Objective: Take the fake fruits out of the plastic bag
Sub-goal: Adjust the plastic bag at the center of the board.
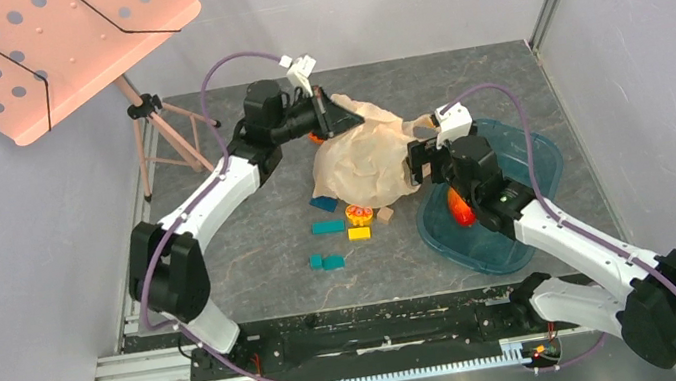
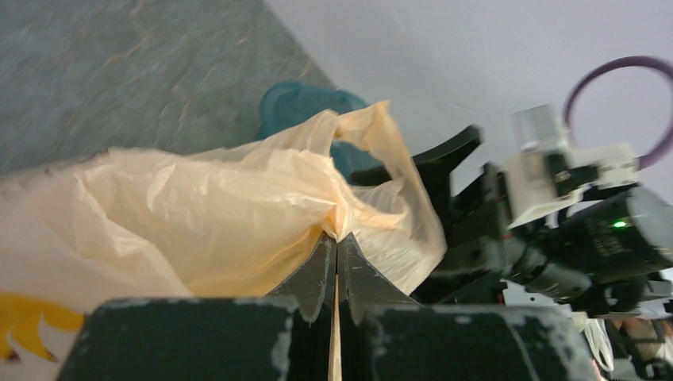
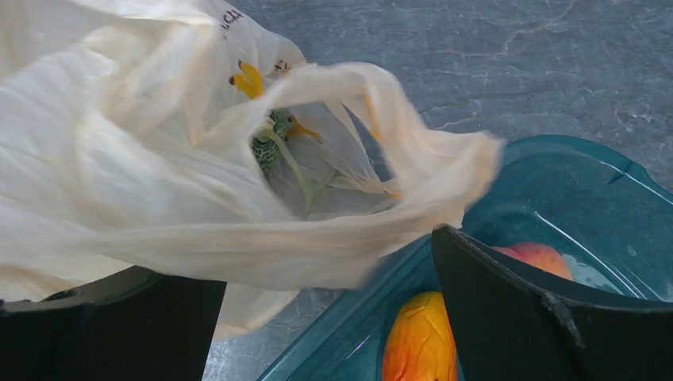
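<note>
Here my left gripper (image 2: pixel 337 262) is clamped on the plastic bag (image 2: pixel 222 214); my right gripper (image 3: pixel 309 274) gapes wide at its handle. Its print (image 3: pixel 232 16) is unreadable. The orange-red fake fruit (image 3: pixel 419 349) lies in the teal tray (image 3: pixel 555 175).

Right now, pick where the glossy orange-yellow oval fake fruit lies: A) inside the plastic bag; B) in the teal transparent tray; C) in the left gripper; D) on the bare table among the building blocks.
B: the orange-yellow fake fruit lies on the floor of the teal tray, outside the plastic bag that the shut left gripper pinches.
</note>
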### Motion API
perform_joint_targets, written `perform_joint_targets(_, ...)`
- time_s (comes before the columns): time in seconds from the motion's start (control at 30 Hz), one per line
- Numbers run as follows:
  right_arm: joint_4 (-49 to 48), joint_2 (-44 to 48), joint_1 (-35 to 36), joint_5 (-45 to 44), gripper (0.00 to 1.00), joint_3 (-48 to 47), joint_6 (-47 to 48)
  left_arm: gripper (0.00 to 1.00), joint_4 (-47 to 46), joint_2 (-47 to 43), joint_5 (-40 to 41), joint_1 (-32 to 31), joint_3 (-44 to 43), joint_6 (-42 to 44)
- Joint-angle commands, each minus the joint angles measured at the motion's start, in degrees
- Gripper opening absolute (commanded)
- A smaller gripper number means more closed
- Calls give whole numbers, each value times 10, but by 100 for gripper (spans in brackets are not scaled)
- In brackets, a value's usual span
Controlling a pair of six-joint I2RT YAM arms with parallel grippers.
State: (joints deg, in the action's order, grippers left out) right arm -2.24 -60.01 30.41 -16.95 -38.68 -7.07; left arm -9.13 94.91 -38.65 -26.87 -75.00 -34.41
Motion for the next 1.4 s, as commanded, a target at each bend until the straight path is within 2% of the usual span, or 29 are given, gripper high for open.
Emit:
perform_joint_targets(0.0,-24,6,0,-19,98,8,-8,2,2,-82,85,40,76,20)
perform_joint_targets(0.27,-100,-81,5,144,97,7,-1,2,-1,-171,220,65,238,17)
perform_joint_targets(0.37,-126,-124,25,165,96,2,3,2,-10,-191,253,66,287,12)
perform_joint_targets(0.67,-162,-199,89,155,96,23,4,2,-35,-176,325,82,369,-13)
perform_joint_targets(0.87,-178,-225,131,127,96,53,-17,2,-67,-112,323,102,379,-35)
perform_joint_targets(1.07,-138,-271,164,107,96,22,-16,2,-75,-42,304,119,360,-34)
perform_joint_targets(1.2,-110,-235,174,85,96,17,-11,2,-87,-16,293,126,355,-29)
perform_joint_targets(1.37,-59,-142,174,48,98,-1,-5,2,-96,-3,291,130,357,-24)
